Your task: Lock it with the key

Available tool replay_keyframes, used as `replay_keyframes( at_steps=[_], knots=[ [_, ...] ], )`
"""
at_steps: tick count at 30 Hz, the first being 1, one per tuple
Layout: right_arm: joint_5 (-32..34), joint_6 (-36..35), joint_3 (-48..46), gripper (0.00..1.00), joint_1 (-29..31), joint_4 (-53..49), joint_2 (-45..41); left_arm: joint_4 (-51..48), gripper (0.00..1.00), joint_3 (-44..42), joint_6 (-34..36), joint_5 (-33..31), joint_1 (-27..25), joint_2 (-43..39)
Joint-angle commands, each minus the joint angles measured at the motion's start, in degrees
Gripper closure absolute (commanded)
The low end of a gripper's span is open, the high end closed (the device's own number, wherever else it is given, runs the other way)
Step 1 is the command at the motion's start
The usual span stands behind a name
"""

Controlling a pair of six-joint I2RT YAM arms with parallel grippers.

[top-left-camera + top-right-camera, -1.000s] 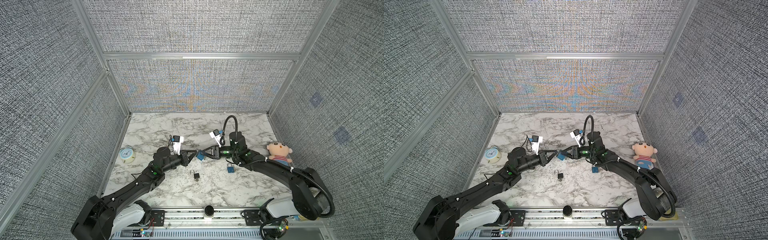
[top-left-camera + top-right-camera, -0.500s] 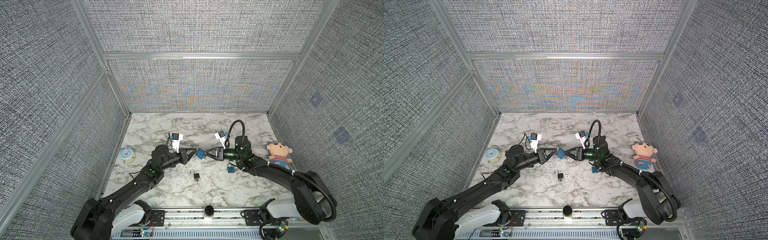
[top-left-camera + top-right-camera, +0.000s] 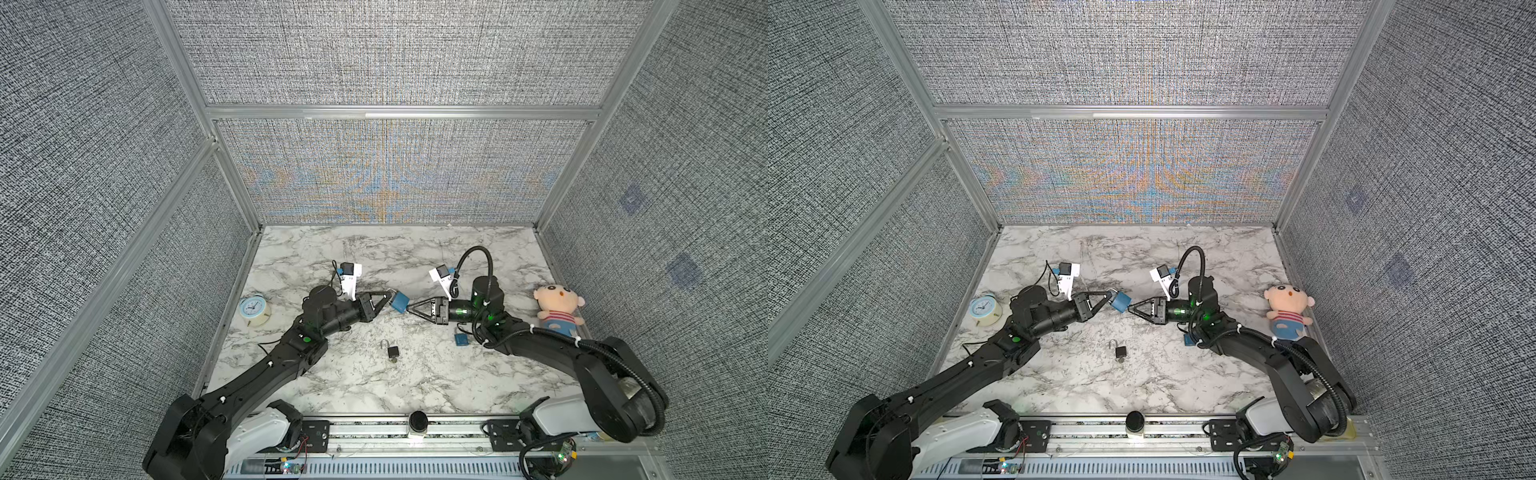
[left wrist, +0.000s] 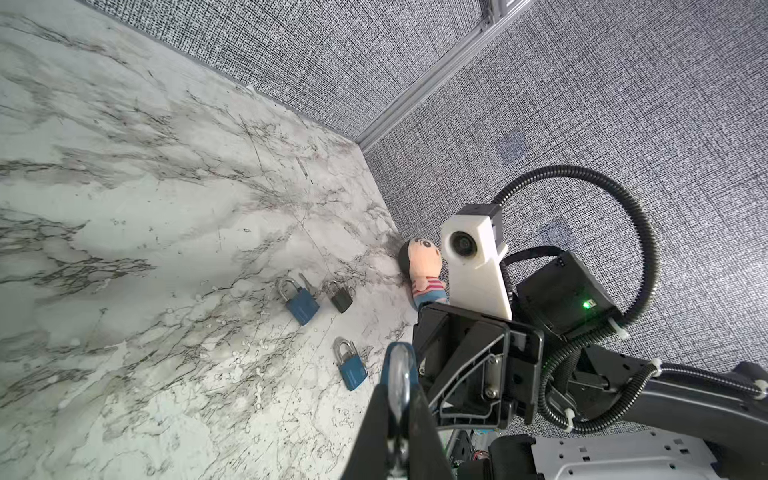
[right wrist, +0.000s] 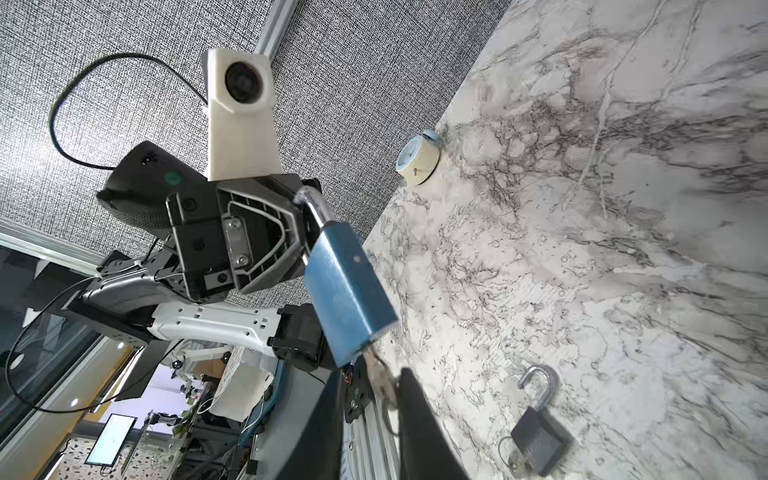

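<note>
Looking across both top views, I see the blue padlock point(image 3: 400, 302) held off the marble table point(image 3: 353, 257) between the two arms. The left gripper point(image 3: 390, 296) is clamped tight on its shackle point(image 5: 314, 206), and the body points toward the right gripper point(image 3: 409, 308). The lock's long axis runs almost straight from one gripper to the other, keyhole end facing the right one. In the right wrist view the key point(image 5: 378, 374) sits at that end, between the closing right jaws, not yet pinched. I judge the coming twist must turn about this shared line, with the right arm making it.
</note>
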Motion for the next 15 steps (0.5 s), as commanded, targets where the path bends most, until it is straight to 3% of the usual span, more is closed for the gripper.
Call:
replay_keyframes(
  at_steps=[1,5,8,15],
  knots=[
    [-1.4,0.6,0.4,0.84,0.1,3.7,0.2,1.8,1.0,0.4,-0.4,-0.4,0.2,0.2],
    [-1.0,0.6,0.5,0.89,0.1,3.7,0.6,1.8,1.0,0.5,-0.5,-0.1,0.2,0.5],
    [-1.0,0.4,0.6,1.0,0.0,3.3,0.8,1.7,1.0,0.6,-0.8,-0.3,0.2,0.5],
    [-0.4,0.5,0.0,1.0,-0.4,2.8,0.5,2.0,1.0,0.4,-0.8,-1.6,1.0,-0.5]
  ],
)
